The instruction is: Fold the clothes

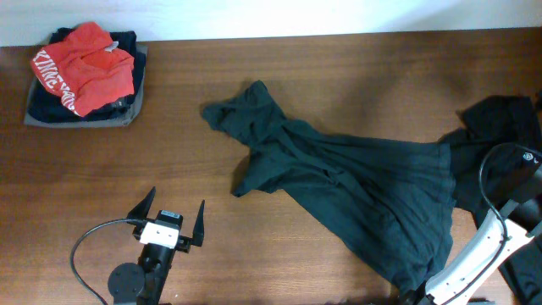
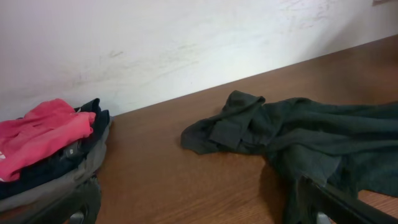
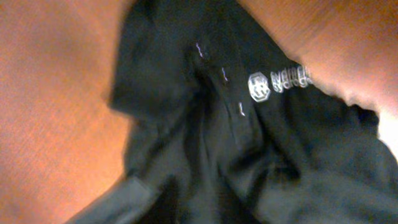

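Observation:
A dark teal-grey T-shirt (image 1: 356, 178) lies crumpled and stretched across the middle and right of the table, also in the left wrist view (image 2: 298, 130). A black shirt (image 1: 500, 127) is bunched at the right edge. My left gripper (image 1: 174, 216) hovers open over bare wood, left of the teal shirt, and holds nothing (image 2: 199, 214). My right arm (image 1: 474, 254) reaches over to the black shirt. In the blurred right wrist view my right gripper (image 3: 205, 214) is right over dark cloth with a small white logo (image 3: 283, 82). Both fingers show.
A stack of folded clothes (image 1: 85, 93) with a red garment (image 1: 85, 68) on top sits at the far left corner, also in the left wrist view (image 2: 43, 140). A pale wall runs behind the table's far edge. Bare wood lies between the stack and the teal shirt.

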